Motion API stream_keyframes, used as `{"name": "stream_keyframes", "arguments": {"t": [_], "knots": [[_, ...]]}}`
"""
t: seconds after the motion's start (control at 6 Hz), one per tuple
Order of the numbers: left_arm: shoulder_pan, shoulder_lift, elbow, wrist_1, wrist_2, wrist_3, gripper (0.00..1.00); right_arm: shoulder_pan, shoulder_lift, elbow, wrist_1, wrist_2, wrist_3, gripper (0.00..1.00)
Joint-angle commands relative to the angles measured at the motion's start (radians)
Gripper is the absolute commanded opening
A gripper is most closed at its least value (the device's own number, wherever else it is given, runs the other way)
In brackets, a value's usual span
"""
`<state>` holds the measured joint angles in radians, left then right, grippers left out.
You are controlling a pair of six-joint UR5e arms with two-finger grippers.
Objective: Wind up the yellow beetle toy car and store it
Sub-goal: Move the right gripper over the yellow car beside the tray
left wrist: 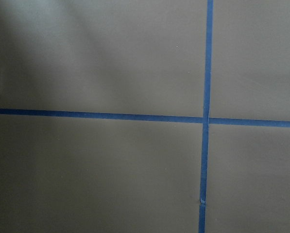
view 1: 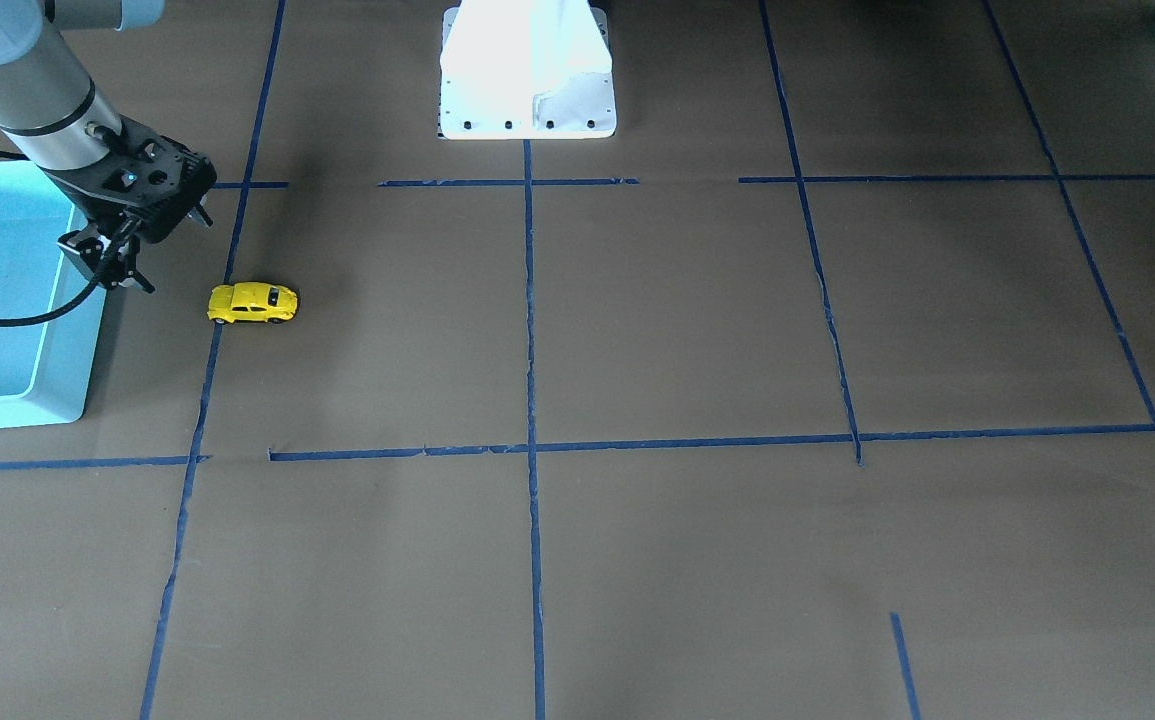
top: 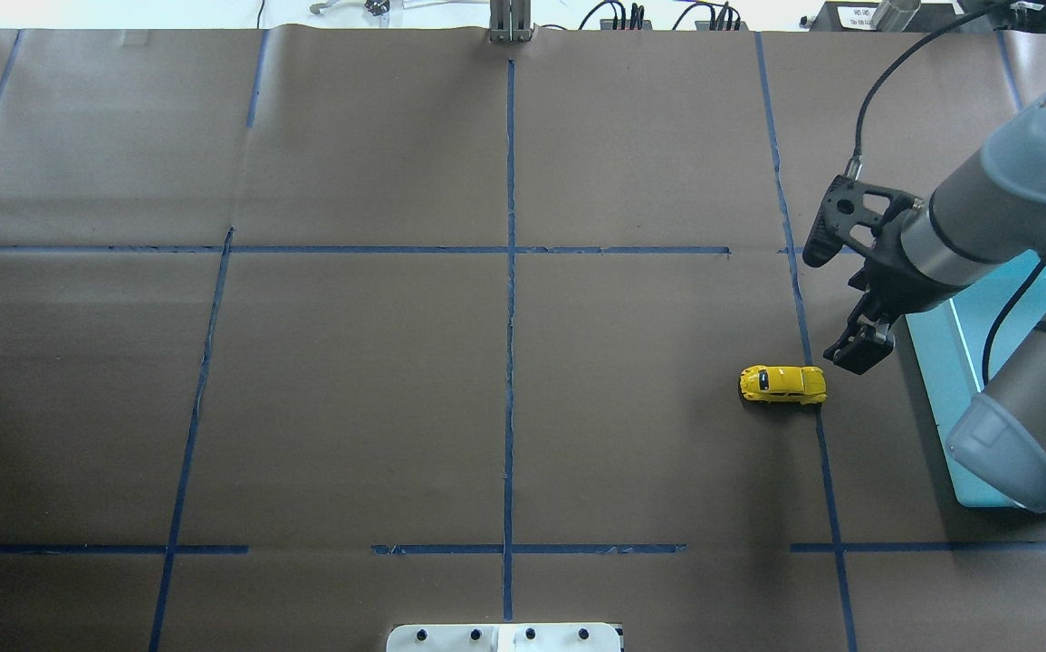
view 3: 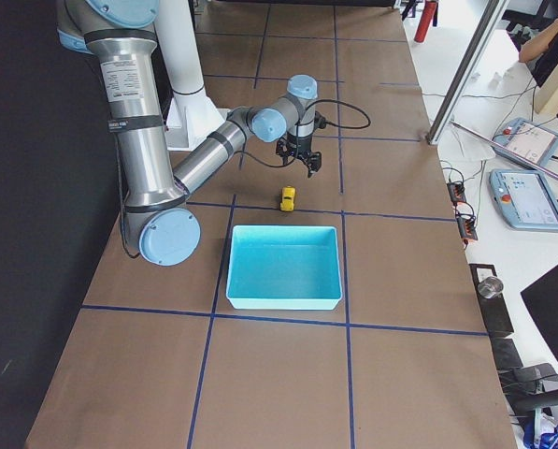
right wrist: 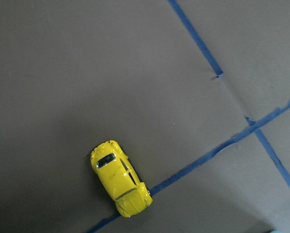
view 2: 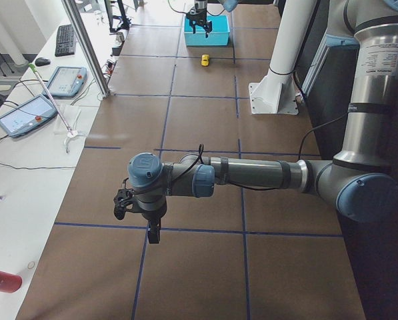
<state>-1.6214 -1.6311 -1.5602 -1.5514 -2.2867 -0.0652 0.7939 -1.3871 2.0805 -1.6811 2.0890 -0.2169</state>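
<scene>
Well apart from the turquoise bin [view 3: 283, 299], at the table's far end, the left gripper [view 2: 153, 235] was held high over bare paper, judged to be parked clear of the work. Whether its fingers were spread or closed could not be told.

The yellow beetle toy car [top: 782, 385] was found upright on its wheels just beside the bin and outside it, one end resting on a blue tape line [top: 831, 507]. Neither winding nor storing was therefore judged done.

Between car and bin, raised above the table, the right gripper [top: 859, 351] was seen with fingers parted and nothing between them, apparently poised for a grasp.

The table [top: 350, 389] was covered in brown paper gridded with blue tape. Off the table, to one side of the bin, benches with control tablets [view 3: 526, 196] and cables were visible.
</scene>
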Motion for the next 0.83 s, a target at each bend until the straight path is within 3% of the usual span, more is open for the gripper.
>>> {"name": "stream_keyframes", "arguments": {"t": [0.0, 0.33, 0.67], "knots": [[0.003, -0.009, -0.006, -0.001, 0.000, -0.011, 1.00, -0.102, 0.002, -0.048, 0.056, -0.093, -0.184, 1.00], [0.005, -0.010, -0.011, -0.001, 0.000, -0.015, 1.00, -0.123, -0.012, -0.146, 0.206, -0.106, -0.191, 1.00], [0.005, -0.010, -0.011, 0.001, 0.000, -0.015, 1.00, -0.137, -0.013, -0.155, 0.215, -0.107, -0.193, 1.00]]}}
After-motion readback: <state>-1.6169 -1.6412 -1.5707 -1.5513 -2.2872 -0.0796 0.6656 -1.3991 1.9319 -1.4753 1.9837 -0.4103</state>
